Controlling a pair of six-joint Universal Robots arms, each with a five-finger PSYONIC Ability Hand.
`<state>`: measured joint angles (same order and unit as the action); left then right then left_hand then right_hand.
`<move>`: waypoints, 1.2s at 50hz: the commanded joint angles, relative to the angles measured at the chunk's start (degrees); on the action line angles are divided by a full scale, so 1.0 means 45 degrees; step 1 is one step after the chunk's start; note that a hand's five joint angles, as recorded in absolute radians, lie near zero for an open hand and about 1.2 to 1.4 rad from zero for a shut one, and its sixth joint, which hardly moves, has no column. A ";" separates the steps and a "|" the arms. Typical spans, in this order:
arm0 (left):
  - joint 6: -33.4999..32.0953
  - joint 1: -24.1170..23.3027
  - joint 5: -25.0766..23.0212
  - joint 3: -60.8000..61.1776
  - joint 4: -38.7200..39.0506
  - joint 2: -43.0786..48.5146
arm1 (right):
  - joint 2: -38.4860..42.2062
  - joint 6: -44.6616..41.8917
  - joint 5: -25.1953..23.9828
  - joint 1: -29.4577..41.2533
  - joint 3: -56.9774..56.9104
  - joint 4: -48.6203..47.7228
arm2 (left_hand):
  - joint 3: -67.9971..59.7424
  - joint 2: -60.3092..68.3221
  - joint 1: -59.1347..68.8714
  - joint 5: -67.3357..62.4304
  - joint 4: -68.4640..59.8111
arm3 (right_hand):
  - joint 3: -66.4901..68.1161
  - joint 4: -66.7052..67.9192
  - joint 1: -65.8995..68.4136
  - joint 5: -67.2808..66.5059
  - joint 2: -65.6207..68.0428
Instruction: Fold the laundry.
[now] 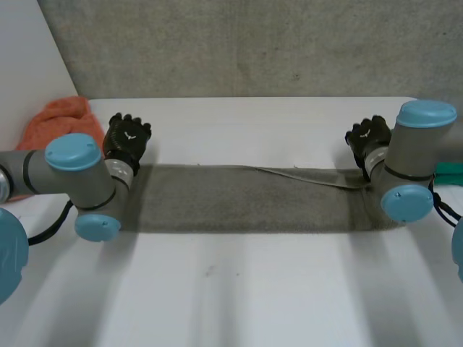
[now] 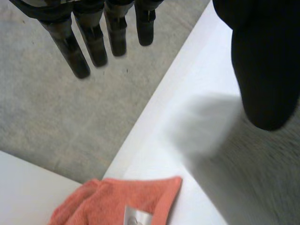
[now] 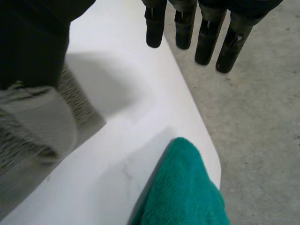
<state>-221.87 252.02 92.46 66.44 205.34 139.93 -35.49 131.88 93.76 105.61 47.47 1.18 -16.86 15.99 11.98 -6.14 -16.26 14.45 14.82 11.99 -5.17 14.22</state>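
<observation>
White bench point(image 1: 231, 303), grey floor point(image 2: 42, 103) beyond its far edge, and the towel point(image 1: 246, 199) is laid out as one long grey strip, its long axis running straight across from arm to arm. Left hand point(image 1: 126, 141) sits at the strip's left end, by the far corner; right hand point(image 1: 369, 137) mirrors it at the right end, so neither is nearer, one end each.

In the left wrist view the fingers point(image 2: 96, 44) are straight and spread, holding nothing, with the towel off to the thumb side. Same story on the right: fingers point(image 3: 206, 42) straight and apart, the thumb point(image 3: 33, 42) hanging over the towel's doubled end, though whether it touches I can't tell.

A loose top edge slants along the far side toward the right hand. That end looks less tidy.

Room? Plenty of bare bench on the near side, only a narrow band on the far side. An orange cloth point(image 1: 54, 123) sits near the left end and a green cloth point(image 1: 450, 173) near the right, so I'd bring the ends inward, not outward.
</observation>
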 commanded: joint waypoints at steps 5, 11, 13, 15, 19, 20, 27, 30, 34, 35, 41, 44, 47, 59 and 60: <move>0.0105 -0.0497 0.0312 0.1835 0.0423 -0.2090 | -0.4310 0.3249 -0.0228 -0.0051 0.1809 0.0031 | 0.1524 -0.1331 -0.0440 0.1365 0.1392 | -0.0988 -0.1071 -0.0442 0.1149 -0.0937; 0.0281 -0.0536 0.0196 0.4394 0.0403 -0.4357 | -0.6426 0.3644 -0.1750 -0.0674 0.4873 0.0304 | 0.1524 -0.1331 -0.0440 0.1365 0.1392 | -0.0988 -0.1071 -0.0442 0.1149 -0.0937; 0.0437 -0.0575 0.0176 0.5292 0.0403 -0.5020 | -0.6797 0.3701 -0.2258 -0.0987 0.6084 0.0383 | 0.1524 -0.1331 -0.0440 0.1365 0.1392 | -0.0988 -0.1071 -0.0442 0.1149 -0.0937; 0.0749 -0.0594 0.0157 0.6093 0.0422 -0.5490 | -0.7131 0.3702 -0.2514 -0.1164 0.6889 0.0403 | 0.1524 -0.1331 -0.0440 0.1365 0.1392 | -0.0988 -0.1071 -0.0442 0.1149 -0.0937; 0.1452 -0.0770 0.0118 0.6973 0.0520 -0.5842 | -0.7464 0.3663 -0.3003 -0.1613 0.8785 0.0286 | 0.1524 -0.1331 -0.0440 0.1365 0.1392 | -0.0988 -0.1071 -0.0442 0.1149 -0.0937; 0.1569 -0.0809 0.0118 0.7071 0.0540 -0.5843 | -0.7464 0.3682 -0.3062 -0.1691 0.9078 0.0208 | 0.1524 -0.1331 -0.0440 0.1365 0.1392 | -0.0988 -0.1071 -0.0442 0.1149 -0.0937; 0.2000 -0.0751 0.0118 0.7228 0.0598 -0.5589 | -0.6216 0.3526 -0.3356 -0.1848 1.0291 -0.1489 | 0.1524 -0.1331 -0.0440 0.1365 0.1392 | 0.2126 0.2043 0.2672 -0.1965 0.2177; 0.2000 -0.0731 0.0118 0.7248 0.0598 -0.5453 | -0.5571 0.3507 -0.3317 -0.1965 1.0409 -0.2252 | 0.1524 -0.1331 -0.0440 0.1365 0.1392 | 0.3998 0.3916 0.4545 -0.3838 0.4049; 0.2000 -0.0751 0.0118 0.7248 0.0598 -0.5179 | -0.5082 0.3429 -0.3355 -0.2063 1.0292 -0.2702 | 0.1524 -0.1331 -0.0440 0.1365 0.1392 | 0.5418 0.5336 0.5964 -0.5258 0.5469; 0.2000 -0.0751 0.0118 0.7248 0.0598 -0.5140 | -0.4985 0.3351 -0.3355 -0.2063 1.0273 -0.2761 | 0.1524 -0.1331 -0.0440 0.1365 0.1392 | 0.6051 0.5969 0.6598 -0.5891 0.6102; 0.2000 -0.0809 0.0118 0.7267 0.0598 -0.5061 | -0.4535 0.2550 -0.3278 -0.2297 1.0038 -0.2859 | 0.1524 -0.1331 -0.0440 0.1365 0.1392 | 1.3360 1.3277 1.3906 -1.3200 1.3411; 0.2000 -0.0809 0.0118 0.7326 0.0598 -0.5061 | -0.4631 0.2549 -0.3064 -0.2569 1.0038 -0.2975 | 0.1524 -0.1331 -0.0440 0.1365 0.1392 | 1.4567 1.4485 1.5114 -1.4407 1.4618; 0.2000 -0.0810 0.0118 0.7346 0.0598 -0.5061 | -0.4826 0.2433 -0.2615 -0.2980 1.0174 -0.3035 | 0.1524 -0.1331 -0.0440 0.1365 0.1392 | 1.4567 1.4485 1.5114 -1.4407 1.4618; 0.2020 -0.0673 0.0156 0.7541 0.0559 -0.5373 | -0.6389 0.0505 -0.2497 -0.5769 1.0820 -0.2977 | 0.1524 -0.1331 -0.0440 0.1365 0.1392 | 1.4567 1.4485 1.5114 -1.4407 1.4618; 0.2020 -0.0653 0.0157 0.7560 0.0559 -0.5412 | -0.6409 0.0151 -0.2477 -0.6026 1.0781 -0.2957 | 0.1524 -0.1331 -0.0440 0.1365 0.1392 | 1.4567 1.4485 1.5114 -1.4407 1.4618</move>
<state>-212.83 248.78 93.08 99.99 207.95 116.50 -62.26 140.14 82.10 85.87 95.62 -12.37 -11.82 11.49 10.97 -2.59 -11.58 67.44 68.09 55.62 -56.53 67.08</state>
